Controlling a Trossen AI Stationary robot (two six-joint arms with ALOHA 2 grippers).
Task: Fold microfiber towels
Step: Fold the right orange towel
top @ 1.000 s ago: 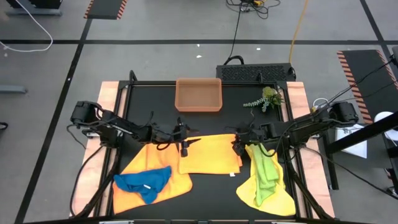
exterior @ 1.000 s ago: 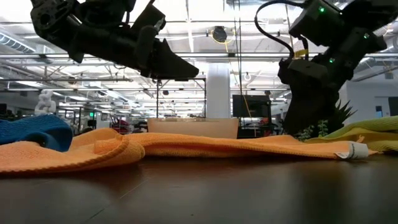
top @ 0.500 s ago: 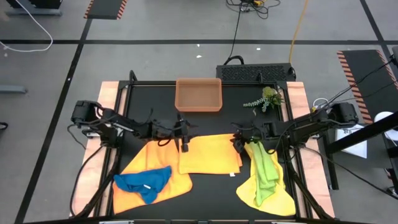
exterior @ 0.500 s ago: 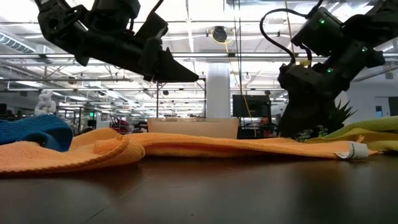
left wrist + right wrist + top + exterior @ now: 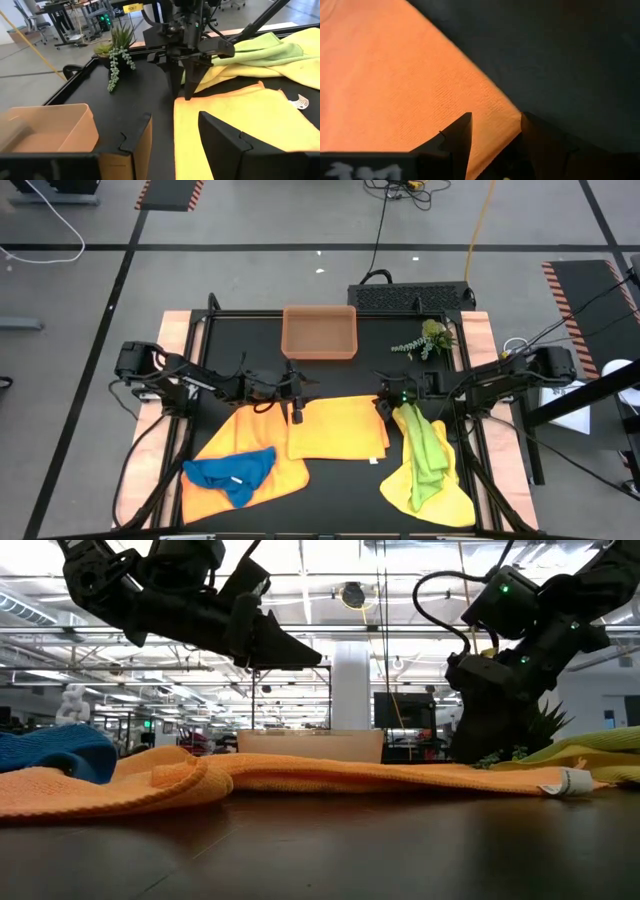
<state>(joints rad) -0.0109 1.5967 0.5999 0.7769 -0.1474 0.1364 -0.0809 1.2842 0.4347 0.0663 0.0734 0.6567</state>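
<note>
table: black top, bare strip across 12 o'clock half; front edge cut off by high view.
orange towel: spread flat at 7 o'clock, biggest cloth; far corner partly hidden under the left arm.
folded orange-yellow towel: centre of table, overlapping the orange towel's right edge; white tag at its 5 o'clock corner; its two far corners sit under the grippers.
yellow towel: crumpled at 5 o'clock, partly covered; front edge near frame cutoff.
lime green towel: long rumpled strip lying on top of the yellow towel.
blue towel: bunched on the orange towel at 7 o'clock.
tray: orange-brown, at 12 o'clock, well apart from all towels.
plant sprig: at 1 o'clock, just beside table's right rail.
left gripper: above the folded towel's 11 o'clock corner, fingers parted, nothing between them; low view shows it raised clear of cloth.
right gripper: at the folded towel's 1 o'clock corner, fingers parted and straddling the cloth edge; cannot tell if it touches.
open room: bare black table between tray and towels.
</note>
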